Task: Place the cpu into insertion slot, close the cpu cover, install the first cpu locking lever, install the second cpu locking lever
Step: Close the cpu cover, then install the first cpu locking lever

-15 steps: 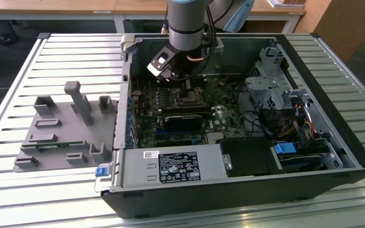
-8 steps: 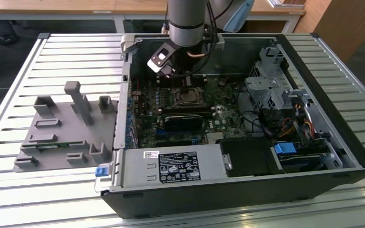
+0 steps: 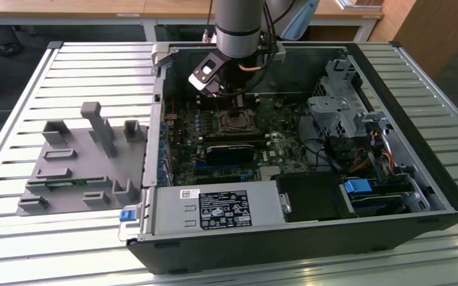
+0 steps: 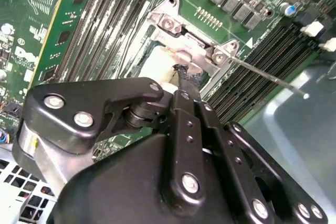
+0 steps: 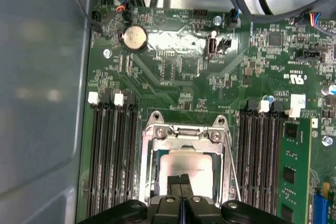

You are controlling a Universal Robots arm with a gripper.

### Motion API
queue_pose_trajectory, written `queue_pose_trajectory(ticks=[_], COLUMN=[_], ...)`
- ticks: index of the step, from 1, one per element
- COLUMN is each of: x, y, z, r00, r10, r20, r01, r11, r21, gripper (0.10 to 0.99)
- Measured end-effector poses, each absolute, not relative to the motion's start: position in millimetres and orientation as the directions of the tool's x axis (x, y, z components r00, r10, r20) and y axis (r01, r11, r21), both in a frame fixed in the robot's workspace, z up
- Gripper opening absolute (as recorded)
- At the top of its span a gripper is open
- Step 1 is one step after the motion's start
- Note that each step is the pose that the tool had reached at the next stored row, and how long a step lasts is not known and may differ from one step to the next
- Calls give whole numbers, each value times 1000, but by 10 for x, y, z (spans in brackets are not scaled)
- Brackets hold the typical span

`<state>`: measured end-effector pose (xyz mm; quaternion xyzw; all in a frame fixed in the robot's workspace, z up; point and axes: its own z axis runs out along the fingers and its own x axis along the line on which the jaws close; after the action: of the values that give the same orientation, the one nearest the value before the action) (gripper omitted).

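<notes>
The insertion slot (image 3: 235, 122) sits mid-motherboard inside the open computer case. The pale cpu (image 5: 191, 166) lies in it, also seen in the second wrist view as a pale patch (image 4: 155, 61). The silvery cpu cover (image 5: 184, 134) frames the chip and looks lowered over it; its hinged end (image 4: 194, 43) shows two screws. A thin locking lever (image 4: 273, 77) sticks out free from the socket's side, and the lever (image 5: 232, 166) angles away from the frame. My gripper (image 5: 181, 182) is shut, its tips (image 4: 185, 77) together right over the chip at the cover's edge. It hangs over the socket (image 3: 227, 95).
Black memory slots (image 5: 113, 156) flank the socket on both sides. A black card (image 3: 231, 152) lies just in front of it, and a drive cage (image 3: 336, 113) with cables stands at the exterior view's right. A grey fixture (image 3: 81, 161) rests outside the case on the slatted table.
</notes>
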<state>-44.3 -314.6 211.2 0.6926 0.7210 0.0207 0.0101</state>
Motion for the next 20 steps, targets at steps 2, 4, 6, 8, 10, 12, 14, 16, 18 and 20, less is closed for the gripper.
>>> queue_pose_trajectory(ticks=[2,4,6,8,10,12,14,16,18,20], x=[-424,-407,-390,-377,-369,-366,-366,-365,-365,-365], y=[-3146,-3146,-3146,-3146,-3146,-3146,-3146,-3146,-3146,-3146], z=[2111,2111,2111,2111,2111,2111,2111,2111,2112,2118], r00=[-41,-41,-41,-41,-40,-40,-40,-41,-40,-40], r10=[999,999,999,999,999,999,999,999,999,999], r20=[14,14,14,14,14,14,14,14,14,14], r01=[998,998,998,998,998,998,998,998,998,998], r11=[40,40,40,40,40,40,40,40,40,40], r21=[44,44,44,44,44,44,44,44,44,44], gripper=[106,106,106,106,106,106,106,106,106,106])
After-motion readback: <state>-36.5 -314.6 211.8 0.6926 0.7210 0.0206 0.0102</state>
